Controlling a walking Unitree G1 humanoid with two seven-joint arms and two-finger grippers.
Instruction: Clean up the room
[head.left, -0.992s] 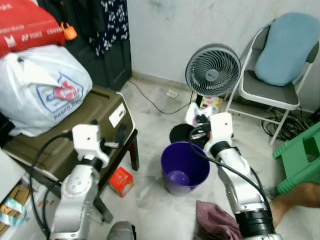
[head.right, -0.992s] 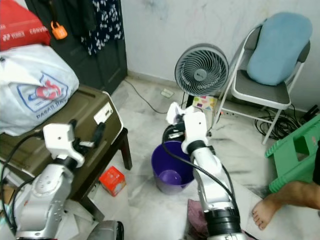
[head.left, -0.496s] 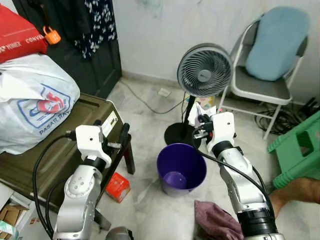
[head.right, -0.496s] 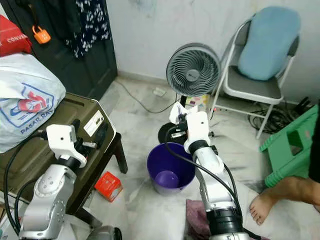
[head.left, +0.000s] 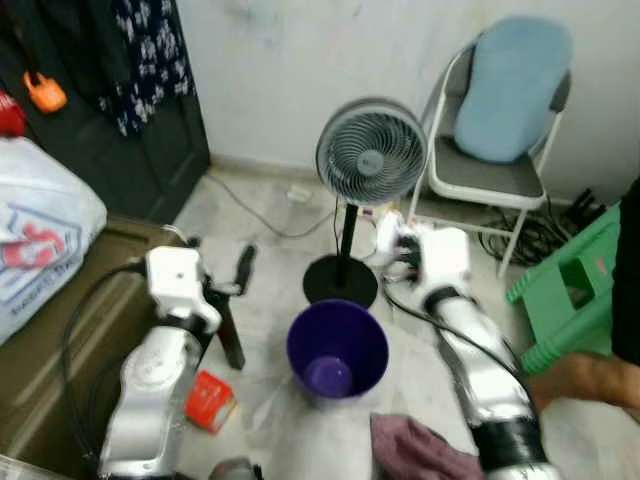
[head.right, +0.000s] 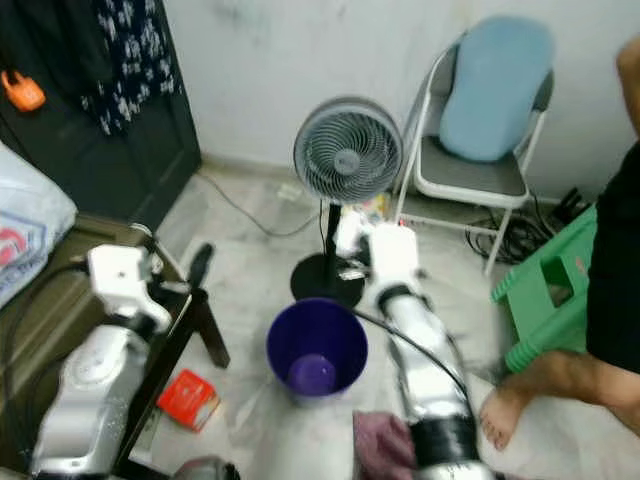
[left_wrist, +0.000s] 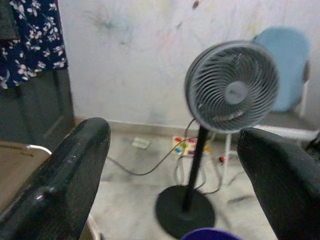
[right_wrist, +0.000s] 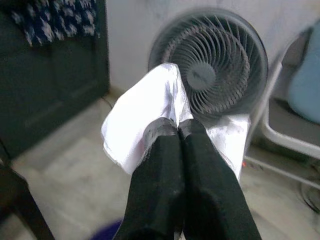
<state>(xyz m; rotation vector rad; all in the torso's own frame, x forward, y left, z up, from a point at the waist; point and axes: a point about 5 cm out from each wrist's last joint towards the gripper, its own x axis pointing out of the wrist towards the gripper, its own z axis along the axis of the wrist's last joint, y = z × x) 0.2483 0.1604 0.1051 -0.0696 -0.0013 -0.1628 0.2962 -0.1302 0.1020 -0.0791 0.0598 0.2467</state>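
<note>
Your right end effector (right_wrist: 177, 127) is pinching a white wrapper (right_wrist: 145, 112) beyond the purple bucket (head.left: 337, 347), while your left end effector (left_wrist: 175, 150) is hanging apart.

One fan (head.left: 371, 153), one bucket (head.left: 337, 348), one chair (head.left: 487, 160).

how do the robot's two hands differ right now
The left hand is open, its fingers spread wide with nothing between them; the right hand is shut on a white crumpled wrapper. The left hand is over the edge of the olive case, while the right hand is beyond the purple bucket, near the fan. Both are raised and point toward the fan.
</note>
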